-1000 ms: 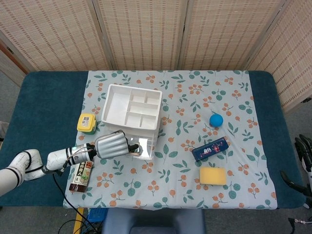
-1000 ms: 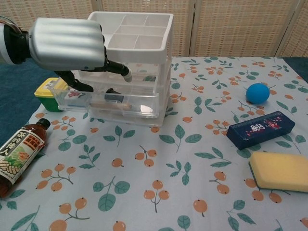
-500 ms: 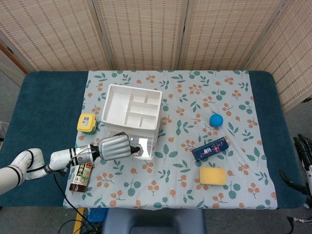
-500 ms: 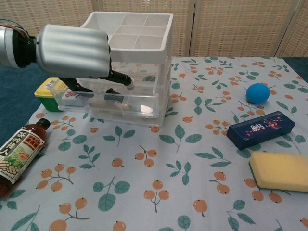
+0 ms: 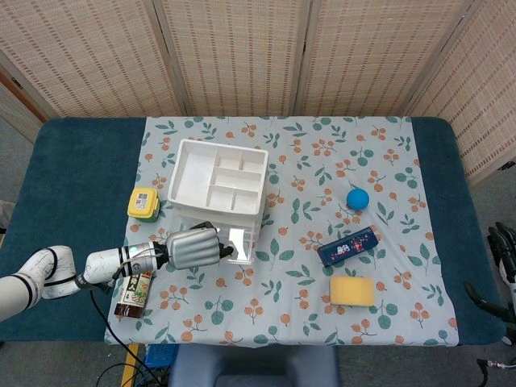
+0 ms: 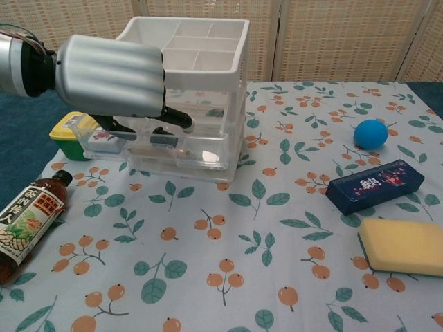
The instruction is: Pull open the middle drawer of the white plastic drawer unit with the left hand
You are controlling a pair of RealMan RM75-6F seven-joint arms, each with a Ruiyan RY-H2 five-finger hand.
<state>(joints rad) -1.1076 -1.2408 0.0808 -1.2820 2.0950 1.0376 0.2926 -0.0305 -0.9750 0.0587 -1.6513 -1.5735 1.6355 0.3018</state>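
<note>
The white plastic drawer unit (image 5: 216,184) (image 6: 208,66) stands left of centre on the floral cloth, with a divided tray on top. One clear drawer (image 6: 197,151) sticks out toward me, with small items inside. My left hand (image 5: 193,247) (image 6: 111,76) is at the unit's front, its silver back up and its dark fingers (image 6: 178,119) reaching down into the middle drawer, behind its front edge. The chest view shows that edge in front of the fingers. Only a dark sliver of what may be my right hand (image 5: 503,242) shows at the head view's right edge.
A brown bottle (image 5: 133,292) (image 6: 28,221) lies under my left forearm. A yellow-green box (image 5: 143,203) (image 6: 69,131) sits left of the unit. To the right lie a blue ball (image 5: 357,198), a dark blue box (image 5: 347,246) and a yellow sponge (image 5: 351,291).
My left hand has shifted slightly right and toward the table's front edge, settling lower over the drawer front. The drawer's position looks unchanged.
</note>
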